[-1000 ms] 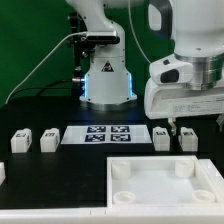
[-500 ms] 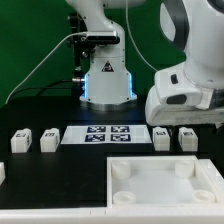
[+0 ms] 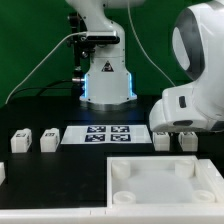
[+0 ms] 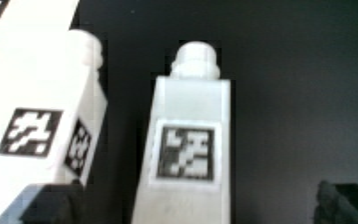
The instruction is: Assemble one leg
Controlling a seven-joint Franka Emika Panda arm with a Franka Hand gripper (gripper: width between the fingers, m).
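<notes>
Now my tool [image 4: 194, 208] hangs spread (jaws well apart), the leg [image 4: 194, 140] lying on the black surface [image 4: 291, 60] beneath the gap, a second leg [image 4: 43, 110] just beside it.

One white arm [image 3: 197, 60], base pedestal [image 3: 106, 78] at rear centre, lit blue at both sides. Upper links loom large at the exterior view's right, bent forward and down. The wrist housing [image 3: 188, 108] sits low, close above the surface. The gripper [image 4: 197, 200] points slantwise down, dark fingertips [image 4: 350, 196] parted wide.
</notes>
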